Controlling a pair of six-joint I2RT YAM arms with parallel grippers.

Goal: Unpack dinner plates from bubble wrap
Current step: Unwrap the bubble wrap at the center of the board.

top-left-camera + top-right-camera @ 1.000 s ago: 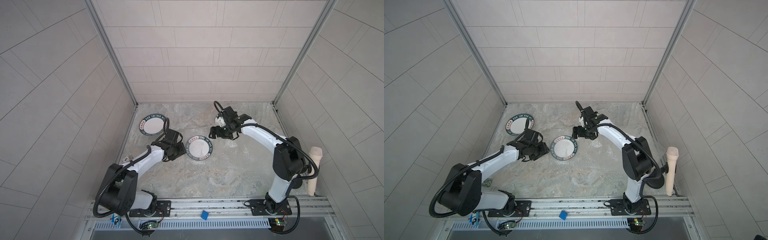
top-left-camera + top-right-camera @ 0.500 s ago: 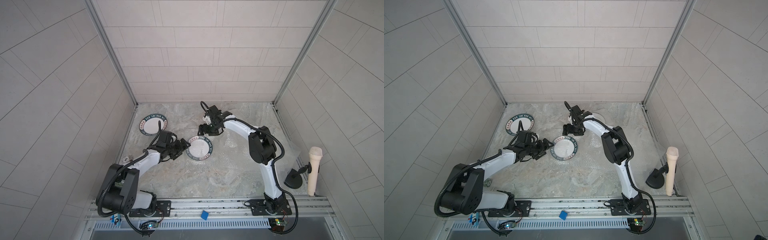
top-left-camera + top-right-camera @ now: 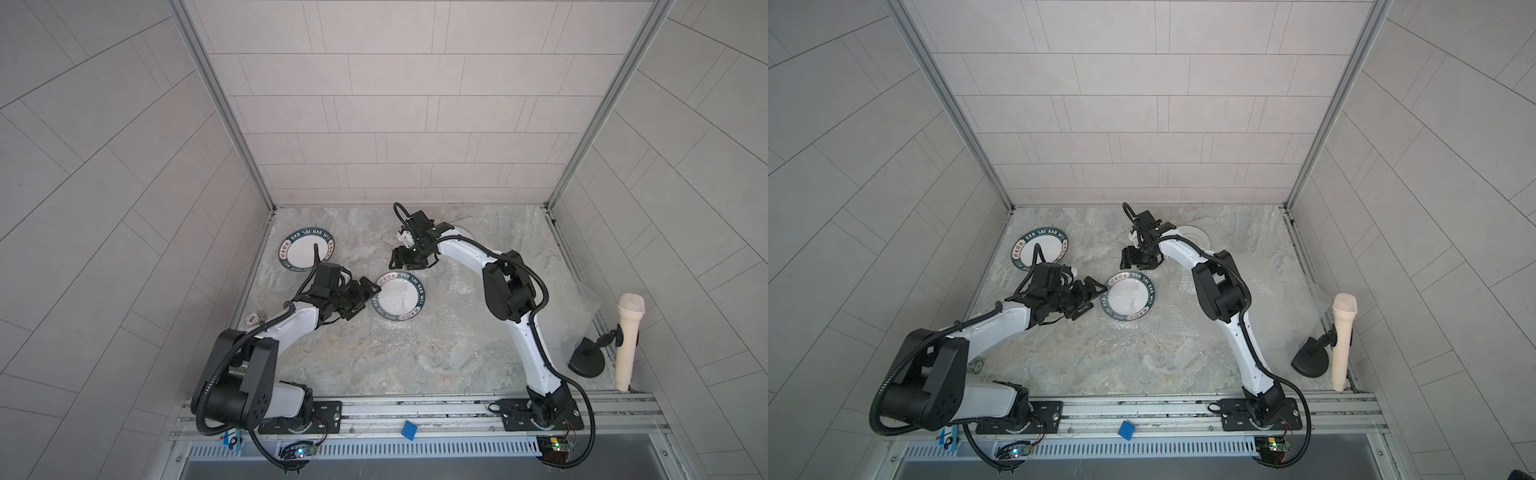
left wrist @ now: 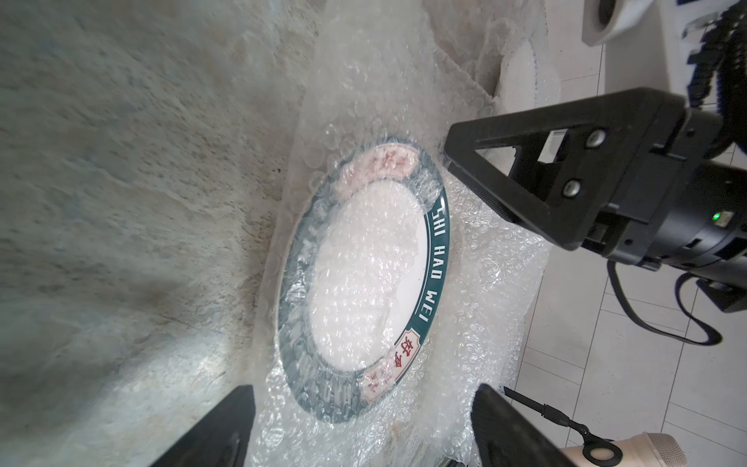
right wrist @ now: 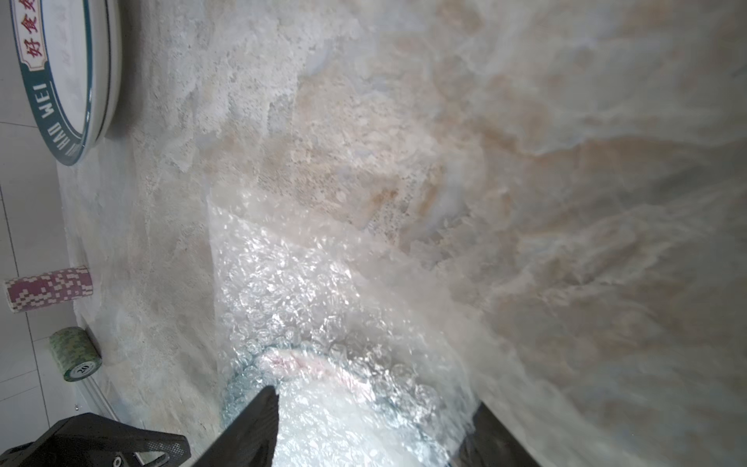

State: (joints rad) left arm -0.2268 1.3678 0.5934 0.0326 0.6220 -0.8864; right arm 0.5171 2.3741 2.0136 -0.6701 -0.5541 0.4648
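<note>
Middle of table (image 3: 374,365): wrapped plate (image 3: 398,296), bubble wrap (image 4: 497,283) draped over most of it. My left jaws are spread wide, grasping nothing, at its left rim. In left wrist view the near rim sits just btwn the tips. My right jaws, also apart, straddle wrap at the plate's upper rim; no pinch visible. Bare plate (image 3: 306,252) upper left.

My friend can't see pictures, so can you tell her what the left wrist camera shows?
A white plate with a dark green lettered rim lies on the table, mostly under clear bubble wrap. The open left gripper frames one edge; the right gripper sits close to another edge.
</note>
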